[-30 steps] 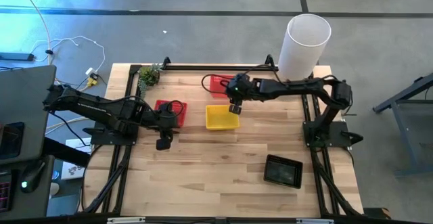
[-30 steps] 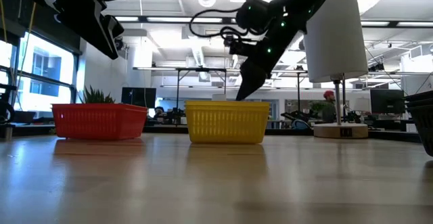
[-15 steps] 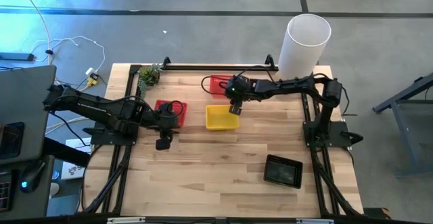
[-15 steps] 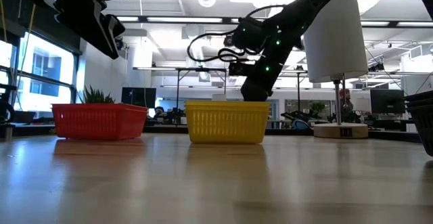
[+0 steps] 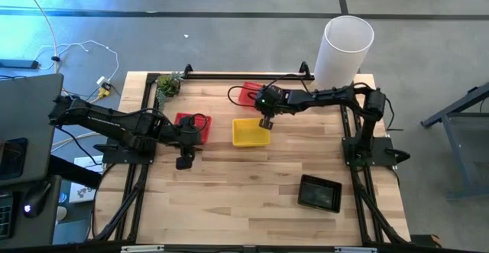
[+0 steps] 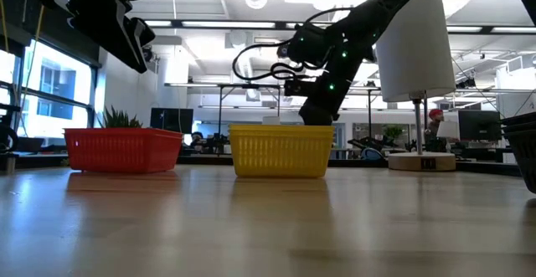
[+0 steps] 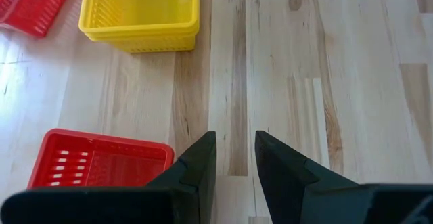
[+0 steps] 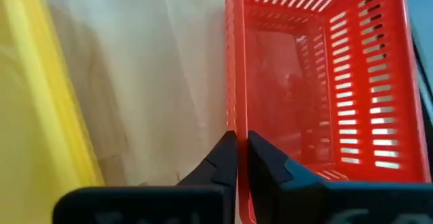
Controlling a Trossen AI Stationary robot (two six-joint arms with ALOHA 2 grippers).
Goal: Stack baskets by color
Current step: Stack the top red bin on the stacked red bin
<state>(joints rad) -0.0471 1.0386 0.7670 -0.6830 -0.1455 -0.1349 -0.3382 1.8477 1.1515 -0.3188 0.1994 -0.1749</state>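
Right tool (image 8: 237,149) now pinching red basket (image 8: 318,75) rim

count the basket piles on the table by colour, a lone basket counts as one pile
red basket piles: 2
yellow basket piles: 1
black basket piles: 1
total: 4 piles; how many baskets are nested in each cannot be told

Table surroundings, seen from above

A tall white cylinder (image 5: 345,50) stands at the wooden table's (image 5: 252,184) one o'clock corner, a small green plant (image 5: 168,85) at eleven o'clock (cables (image 5: 76,54) trail across the grey floor beyond).
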